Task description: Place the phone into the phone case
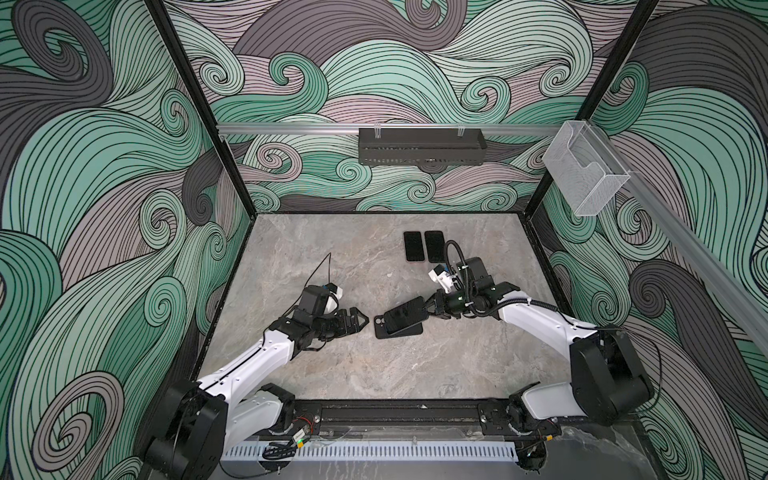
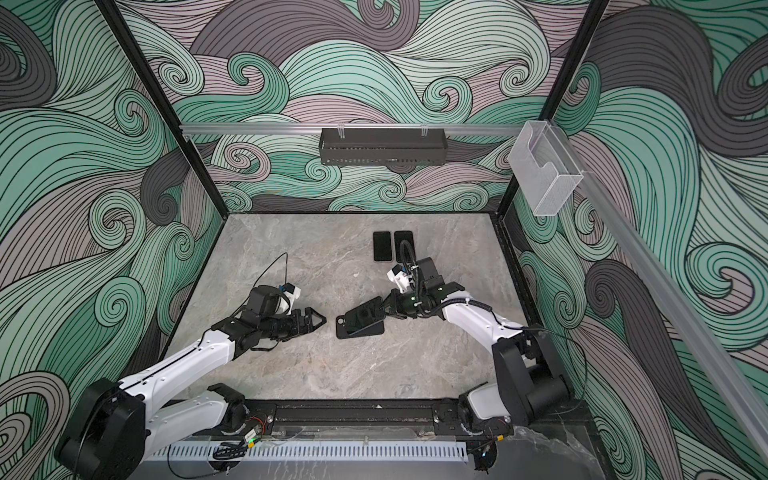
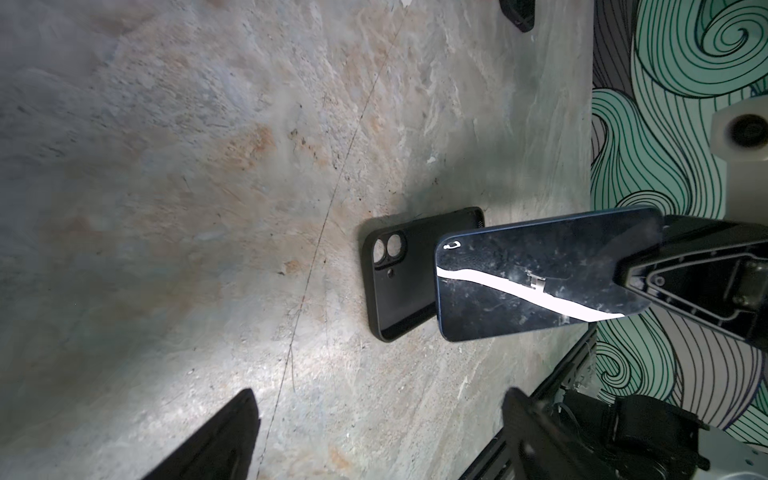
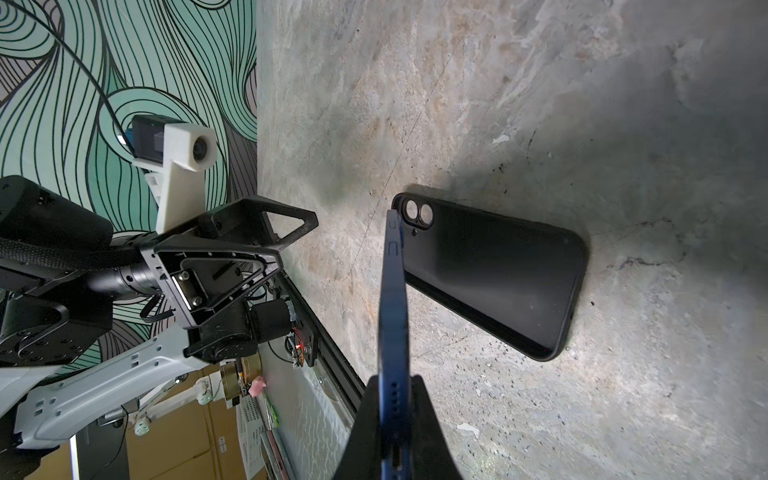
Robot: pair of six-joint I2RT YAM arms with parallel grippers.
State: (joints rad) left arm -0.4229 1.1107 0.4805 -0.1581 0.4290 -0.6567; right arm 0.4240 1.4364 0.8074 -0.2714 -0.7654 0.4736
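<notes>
Swirl-patterned walls [image 1: 104, 166] are enclosing a grey marble tabletop [image 1: 374, 365], with a black tray [image 1: 422, 151] hanging on the rear rail and a clear holder [image 1: 586, 174] on the right one. Two spare phones [image 1: 413, 246] are lying side by side toward the back, the right arm's cable crossing one. The right gripper [image 1: 428, 309] is pinching the phone [image 3: 540, 274] by one end, tilting it over the phone case [image 3: 399, 282], which is lying hollow side up mid-table. The left gripper [image 1: 362, 323] is hovering just beside, fingers spread wide, holding nothing.

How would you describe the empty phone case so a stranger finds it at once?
On the marble table, look under the phone held by the right gripper. The phone case lies flat there. Unlike the two phones at the back, it shows round camera holes.
</notes>
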